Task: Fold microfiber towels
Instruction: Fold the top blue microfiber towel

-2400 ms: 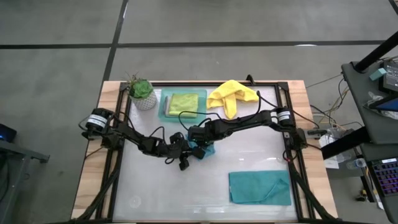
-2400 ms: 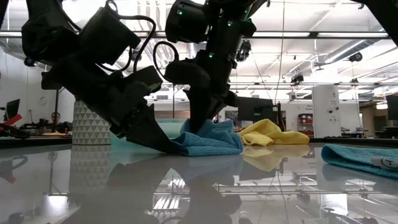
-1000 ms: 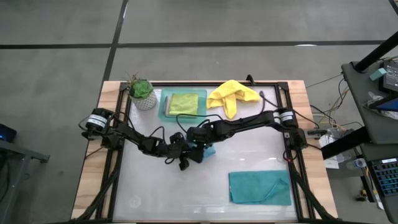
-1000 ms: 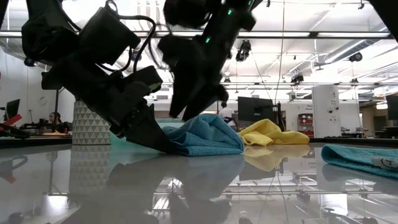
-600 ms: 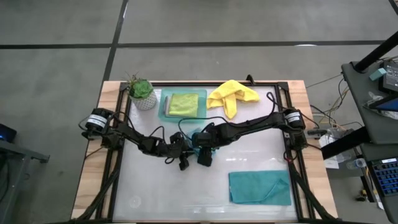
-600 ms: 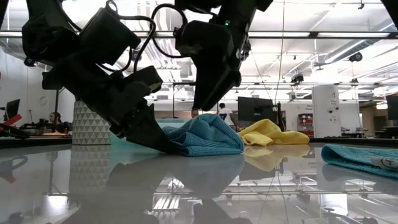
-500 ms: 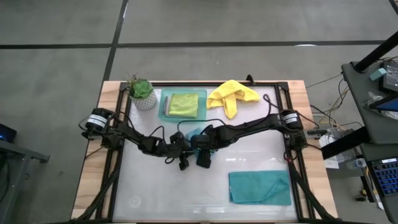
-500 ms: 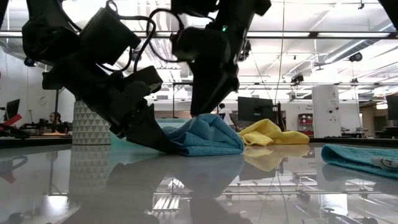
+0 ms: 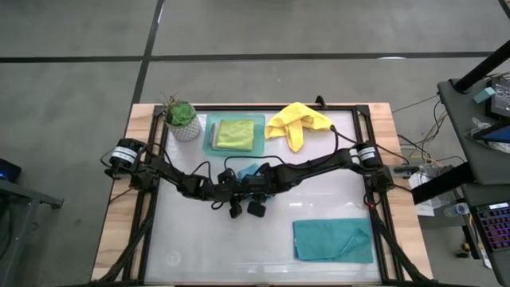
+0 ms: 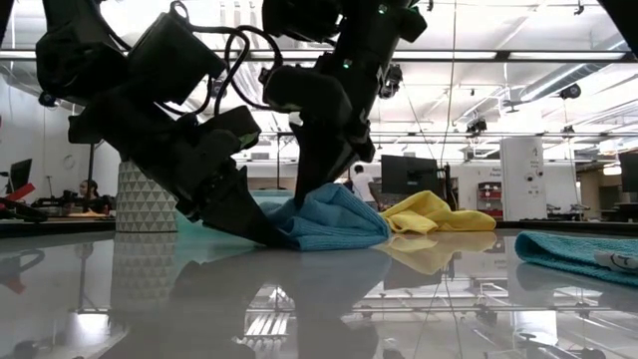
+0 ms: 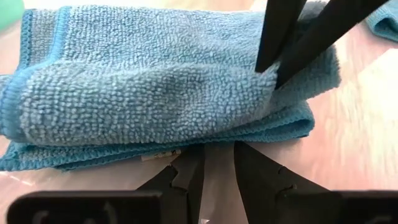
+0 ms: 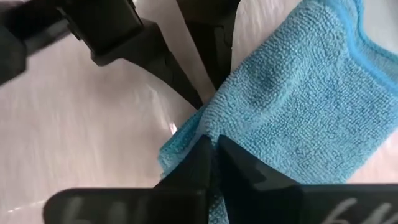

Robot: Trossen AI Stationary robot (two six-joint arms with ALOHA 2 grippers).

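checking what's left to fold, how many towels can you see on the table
4: a blue towel mid-table between both grippers, a lime green towel in the tray, a crumpled yellow towel at the far edge, a teal towel near right. Another may be hidden.

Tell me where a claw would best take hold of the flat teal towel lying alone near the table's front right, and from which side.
The teal towel lies spread flat, clear of both arms. Probably best to pinch a corner or its free edge, coming straight down from above and nipping the cloth at the rim: it is thin and limp with nothing raised to grip, and a corner hold leaves the rest free to fold over.
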